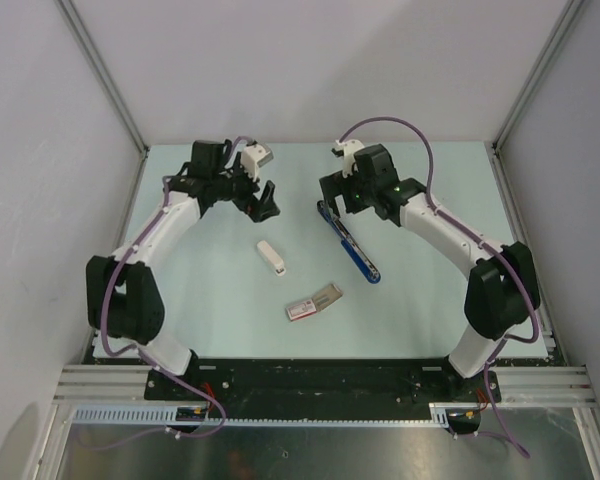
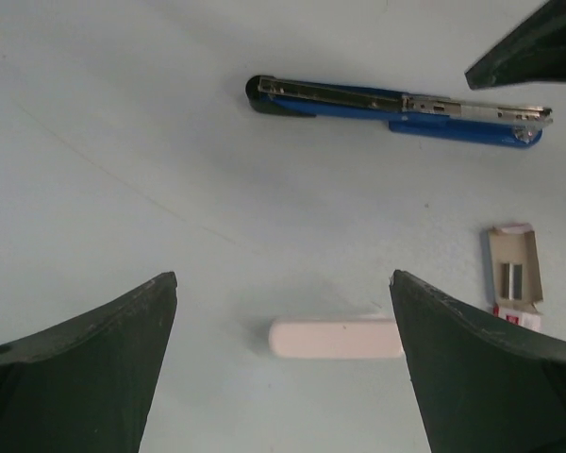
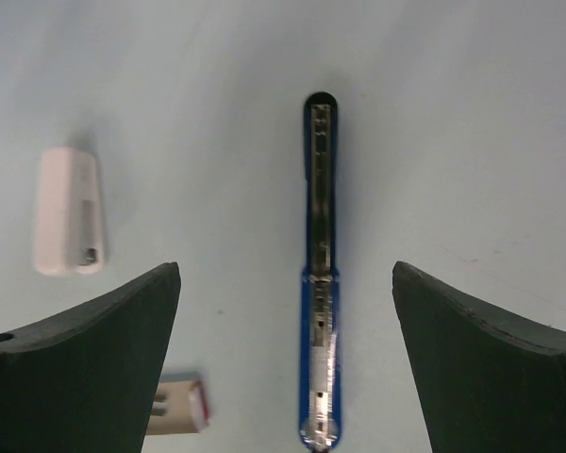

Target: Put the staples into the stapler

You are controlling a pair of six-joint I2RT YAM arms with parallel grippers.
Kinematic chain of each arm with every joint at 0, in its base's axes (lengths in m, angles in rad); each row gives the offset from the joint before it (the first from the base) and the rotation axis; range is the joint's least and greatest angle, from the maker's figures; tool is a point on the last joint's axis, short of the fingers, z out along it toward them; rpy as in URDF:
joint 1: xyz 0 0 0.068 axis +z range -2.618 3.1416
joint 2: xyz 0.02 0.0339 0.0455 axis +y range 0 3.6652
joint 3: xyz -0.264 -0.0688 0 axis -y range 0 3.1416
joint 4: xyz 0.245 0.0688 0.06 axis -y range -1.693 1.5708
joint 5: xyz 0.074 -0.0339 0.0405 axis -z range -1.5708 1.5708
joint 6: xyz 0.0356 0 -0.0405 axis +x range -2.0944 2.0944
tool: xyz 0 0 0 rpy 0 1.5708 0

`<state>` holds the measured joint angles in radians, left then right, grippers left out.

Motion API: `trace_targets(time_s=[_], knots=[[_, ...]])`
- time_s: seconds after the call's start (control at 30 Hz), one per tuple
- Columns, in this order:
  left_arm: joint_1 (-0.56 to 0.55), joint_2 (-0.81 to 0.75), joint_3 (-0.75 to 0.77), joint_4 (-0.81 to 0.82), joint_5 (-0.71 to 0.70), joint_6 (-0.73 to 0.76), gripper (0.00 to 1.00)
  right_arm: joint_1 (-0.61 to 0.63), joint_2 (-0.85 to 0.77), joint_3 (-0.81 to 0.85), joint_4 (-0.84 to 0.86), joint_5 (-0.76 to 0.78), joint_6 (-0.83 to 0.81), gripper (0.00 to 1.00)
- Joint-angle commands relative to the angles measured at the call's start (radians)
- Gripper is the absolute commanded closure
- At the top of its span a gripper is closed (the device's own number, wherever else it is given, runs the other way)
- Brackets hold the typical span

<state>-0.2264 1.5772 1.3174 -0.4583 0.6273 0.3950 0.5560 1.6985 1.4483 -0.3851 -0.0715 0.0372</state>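
Observation:
The stapler [image 1: 348, 242] lies flat on the table with its blue body folded open and the metal channel up; it also shows as the stapler [image 2: 396, 106] and the stapler [image 3: 321, 283]. Silvery staples [image 2: 511, 276] sit in the grey tray slid out of the pink-and-white box [image 1: 313, 302]. My left gripper [image 1: 261, 203] hovers open above the table, left of the stapler, with nothing in the left gripper [image 2: 283, 278]. My right gripper [image 1: 338, 195] hangs open over the stapler's far end; the right gripper [image 3: 286, 269] straddles the stapler from above without touching it.
A small white oblong piece [image 1: 271, 258] lies between the stapler and the left arm, just below my left fingers, also seen as the white piece [image 2: 335, 337]. Pale walls and metal posts enclose the table [image 1: 430, 300] on three sides.

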Motion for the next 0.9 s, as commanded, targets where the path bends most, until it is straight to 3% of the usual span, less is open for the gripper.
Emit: trace_targets(time_s=[0.0, 0.17, 0.33, 0.57, 0.87], knots=[[-0.018, 0.088, 0.105, 0.028, 0.01, -0.074, 0.01, -0.019, -0.012, -0.022, 0.007, 0.002, -0.161, 0.01], [-0.053, 0.21, 0.199, 0.039, -0.005, -0.117, 0.01, -0.04, -0.052, -0.1, 0.018, 0.025, -0.228, 0.01], [-0.073, 0.297, 0.28, 0.051, -0.011, -0.173, 0.0, -0.046, -0.135, -0.193, 0.109, 0.16, -0.236, 0.01], [-0.076, 0.355, 0.338, 0.066, -0.024, -0.209, 0.01, -0.073, -0.207, -0.254, 0.13, 0.096, -0.23, 0.01], [-0.093, 0.434, 0.417, 0.074, -0.026, -0.232, 0.01, -0.153, -0.191, -0.281, 0.109, -0.096, -0.242, 0.01]])
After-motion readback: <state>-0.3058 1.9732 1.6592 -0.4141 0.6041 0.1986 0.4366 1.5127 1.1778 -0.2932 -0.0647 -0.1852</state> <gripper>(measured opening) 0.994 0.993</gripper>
